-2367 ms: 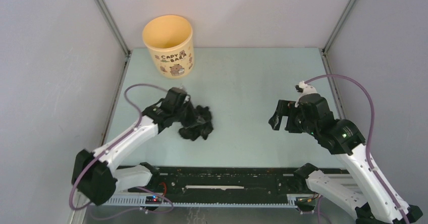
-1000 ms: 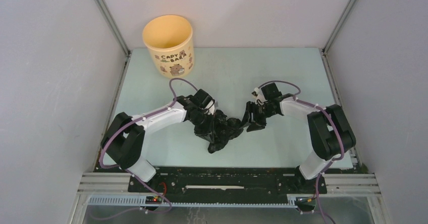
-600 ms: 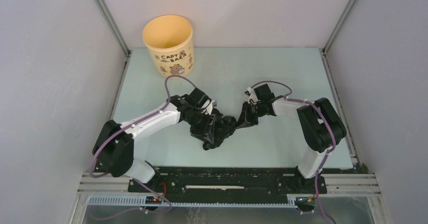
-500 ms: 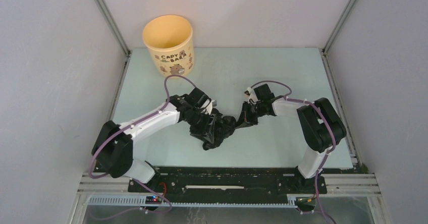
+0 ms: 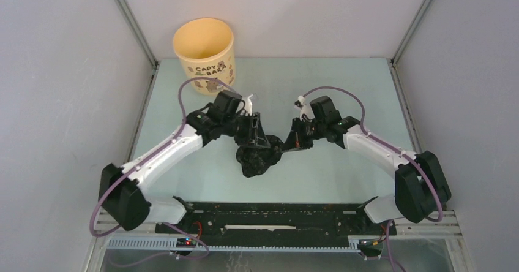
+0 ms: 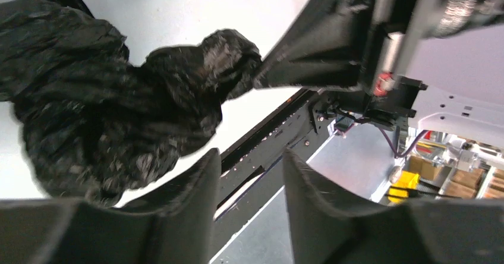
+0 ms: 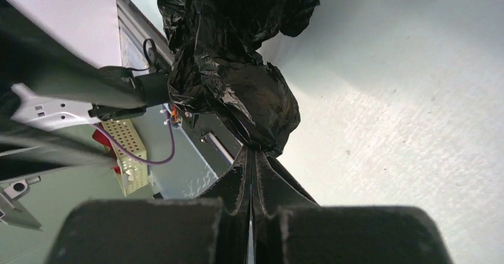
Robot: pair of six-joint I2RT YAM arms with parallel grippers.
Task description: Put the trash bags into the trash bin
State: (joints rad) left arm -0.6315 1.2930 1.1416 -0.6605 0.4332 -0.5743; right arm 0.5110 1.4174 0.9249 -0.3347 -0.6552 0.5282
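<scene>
The trash bags are one crumpled, glossy black bundle (image 5: 255,157) near the table's middle. My right gripper (image 5: 290,143) is shut on the bundle's right end; in the right wrist view its fingertips (image 7: 252,155) pinch a knot of black plastic (image 7: 238,91). My left gripper (image 5: 257,135) hovers just above and left of the bundle. In the left wrist view it (image 6: 249,157) stands open with nothing between its fingers, and the bag (image 6: 107,103) lies off to its left. The pale yellow trash bin (image 5: 204,54), printed "CAPY BARA", stands upright at the far left corner.
Grey walls with metal corner posts (image 5: 131,24) close in the pale green table (image 5: 343,88) on three sides. A black rail (image 5: 269,220) runs along the near edge between the arm bases. The right gripper's body (image 6: 333,44) shows close by in the left wrist view.
My left gripper has opened, let go of the bag and risen a little. My right gripper has shut on the bag's right end and moved left and down.
</scene>
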